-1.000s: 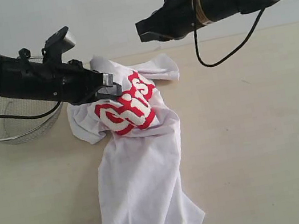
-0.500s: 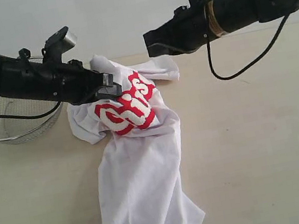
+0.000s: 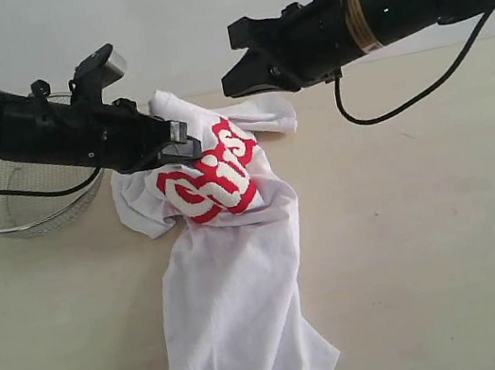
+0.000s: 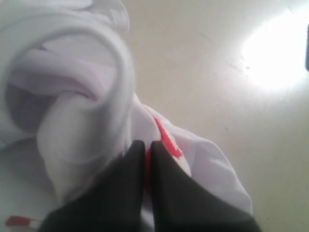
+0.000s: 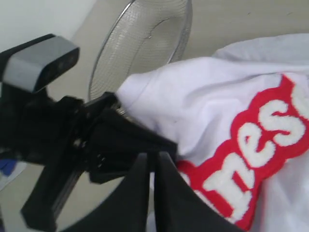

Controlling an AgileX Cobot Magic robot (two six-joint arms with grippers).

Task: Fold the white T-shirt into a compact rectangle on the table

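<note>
The exterior view stands back and looks down at a slant over the table point(image 3: 448, 236) toward the wall point(image 3: 153, 29). The left wrist view sits very near the white T-shirt point(image 4: 72, 96), probably too near for focus. The right wrist view faces the same shirt and the left arm point(image 5: 63, 145).

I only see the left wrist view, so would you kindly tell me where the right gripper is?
Observer: The right gripper hangs in the air above the white T-shirt's far sleeve, touching nothing.
Operator: Thank you. Are its fingers holding anything?
Observer: No, its fingers are shut and empty.
Operator: Is anything else near my arm?
Observer: A wire-mesh bowl sits on the table behind the left arm.
</note>
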